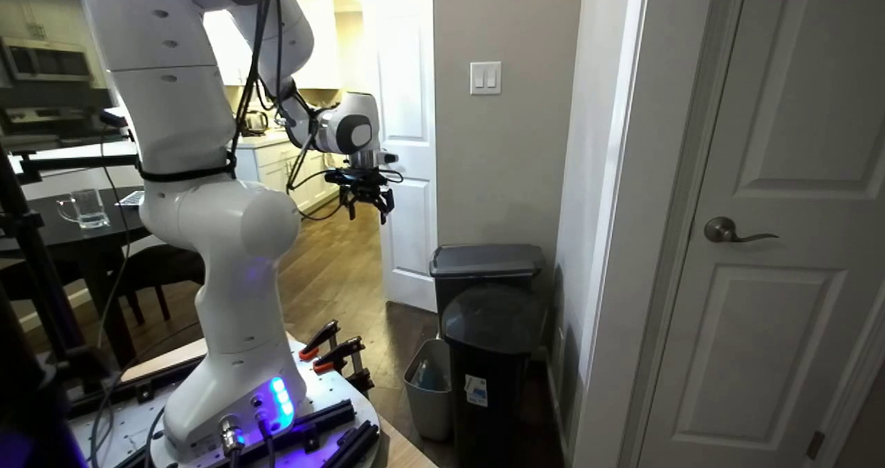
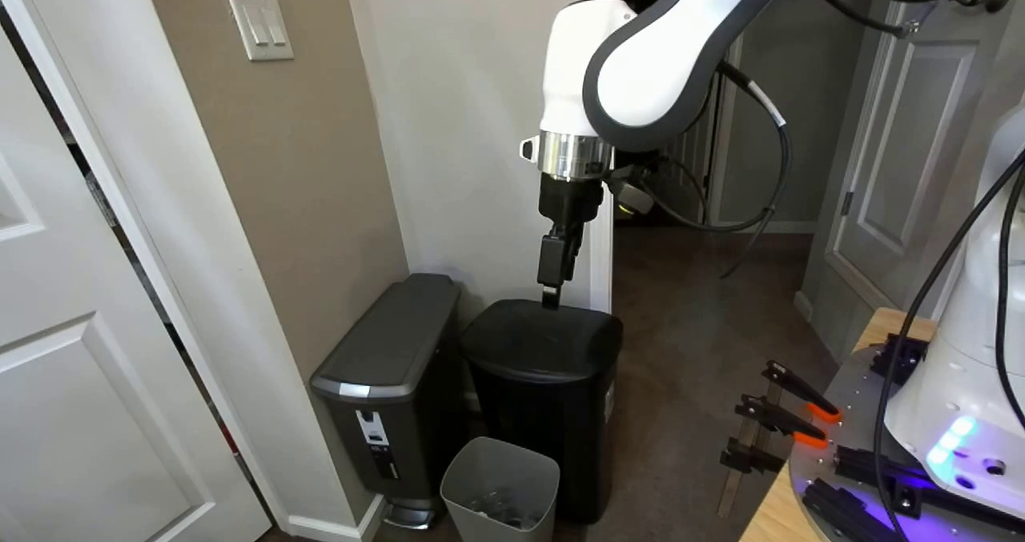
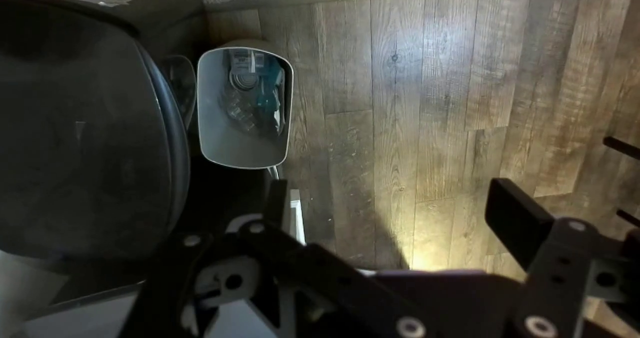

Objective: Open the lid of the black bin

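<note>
The tall black bin stands near the wall, with a pale label on the side facing the camera in an exterior view. Its dark lid lies flat and closed on top. The bin and lid also show in an exterior view. In the wrist view the lid fills the left side. My gripper hangs fingers down in the air, higher than the lid and off to its side. It also shows in an exterior view, overlapping the lid's back edge. In the wrist view its fingers are wide apart, with nothing between them.
A second dark bin with a pedal stands along the brown wall beside the black bin. A small grey container holding rubbish stands close to both. A white door is behind the gripper. Clamps stick out from the robot's table.
</note>
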Robot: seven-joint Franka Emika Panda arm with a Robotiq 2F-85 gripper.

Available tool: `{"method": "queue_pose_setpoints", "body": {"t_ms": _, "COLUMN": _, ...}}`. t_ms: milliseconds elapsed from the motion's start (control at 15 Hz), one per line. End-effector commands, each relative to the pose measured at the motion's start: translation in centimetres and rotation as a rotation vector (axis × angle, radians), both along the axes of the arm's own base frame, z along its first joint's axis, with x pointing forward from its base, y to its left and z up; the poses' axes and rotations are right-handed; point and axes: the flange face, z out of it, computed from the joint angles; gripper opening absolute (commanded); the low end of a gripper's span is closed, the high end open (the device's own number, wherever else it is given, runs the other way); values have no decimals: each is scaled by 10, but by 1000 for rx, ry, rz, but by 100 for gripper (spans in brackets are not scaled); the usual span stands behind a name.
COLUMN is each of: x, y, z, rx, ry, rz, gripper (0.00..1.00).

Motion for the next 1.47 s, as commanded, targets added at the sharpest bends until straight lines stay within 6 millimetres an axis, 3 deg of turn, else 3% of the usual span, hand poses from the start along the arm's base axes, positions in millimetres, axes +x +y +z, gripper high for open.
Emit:
{"method": "queue_pose_setpoints", "body": {"t_ms": 0, "x": 0, "y": 1, "z": 1, "rx": 0, "ry": 0, "rz": 2, "gripper": 100}}
{"method": "queue_pose_setpoints", "body": {"t_ms": 400, "x": -4, "y": 2, "z": 4, "rx": 6, "ry": -9, "rz": 11, "gripper": 100}}
{"method": "queue_pose_setpoints", "body": {"t_ms": 600, "x": 16, "y": 8, "z": -25, "rx": -3, "ry": -11, "rz": 65, "gripper": 100}}
{"method": "queue_pose_setpoints", "body": {"t_ms": 1067, "x": 118, "y": 40, "z": -110, "rx": 17, "ry": -116, "rz": 208, "gripper": 100}}
{"method": "queue_pose_setpoints", "body": {"t_ms": 1400, "x": 176, "y": 33, "z": -166, "rx": -41, "ry": -129, "rz": 232, "gripper": 100}}
